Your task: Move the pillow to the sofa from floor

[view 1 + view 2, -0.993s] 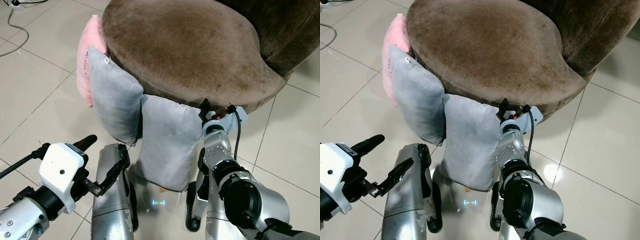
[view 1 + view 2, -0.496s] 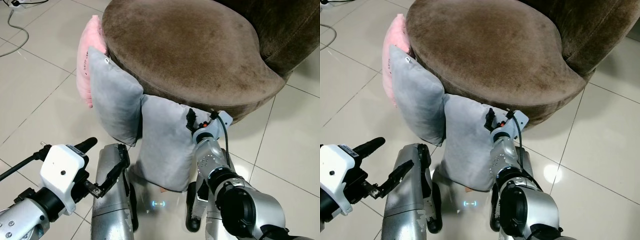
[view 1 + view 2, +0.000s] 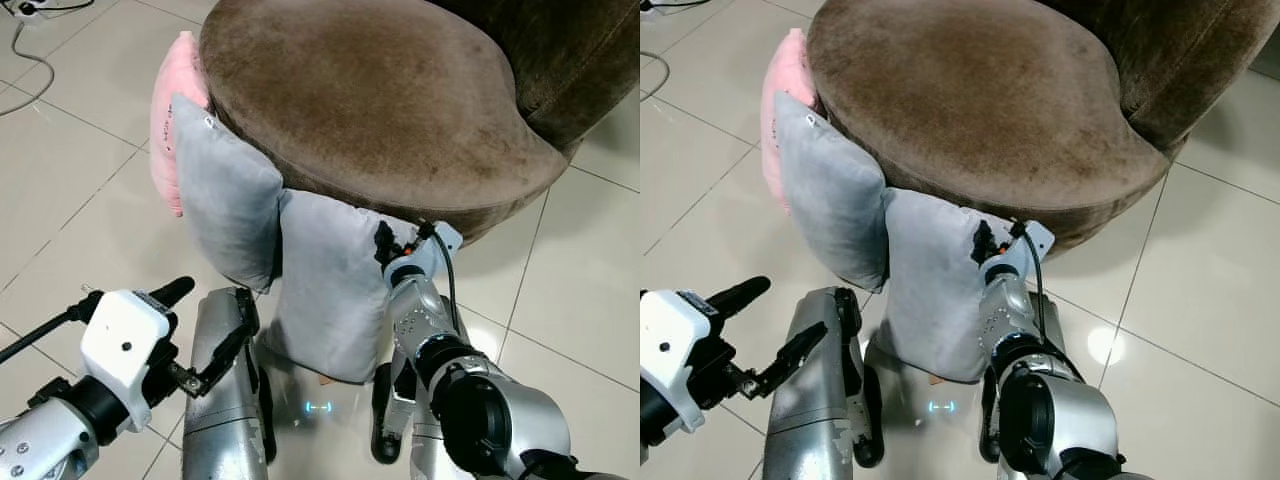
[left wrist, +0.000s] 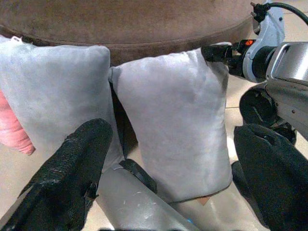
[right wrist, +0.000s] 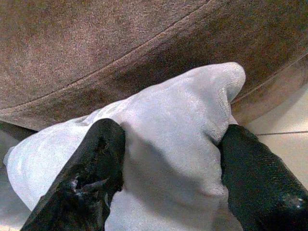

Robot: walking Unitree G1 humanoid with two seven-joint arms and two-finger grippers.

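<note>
Nearest to me were the robot's own legs [image 3: 225, 400], silver, planted on the tiled floor [image 3: 70, 190]. My left gripper [image 3: 185, 330] hovered low on the left beside them, fingers spread wide, holding nothing (its wrist view looked straight at both grey cushions between the black fingers [image 4: 77, 163]).

Just past the legs stood the pillow [image 3: 330, 290], grey, upright on the floor and leaning against the sofa's base. My right gripper [image 3: 985, 238] was at its upper right corner. In the right wrist view the fingers [image 5: 94, 163] sat either side of that corner with the fabric bunched up between them, still open and not yet pinching the pillow. The corner touched the underside of the seat edge.

To the left of that, a second grey pillow [image 3: 225, 200] also leaned upright on the sofa, touching the first along one side. Behind it a pink pillow [image 3: 170, 120] was wedged against the sofa's curve, mostly hidden.

Beyond them was the sofa [image 3: 370, 90], brown, round seat, with its backrest rising at the far right. A cable [image 3: 25, 55] lay on the tiles at the far left corner.
</note>
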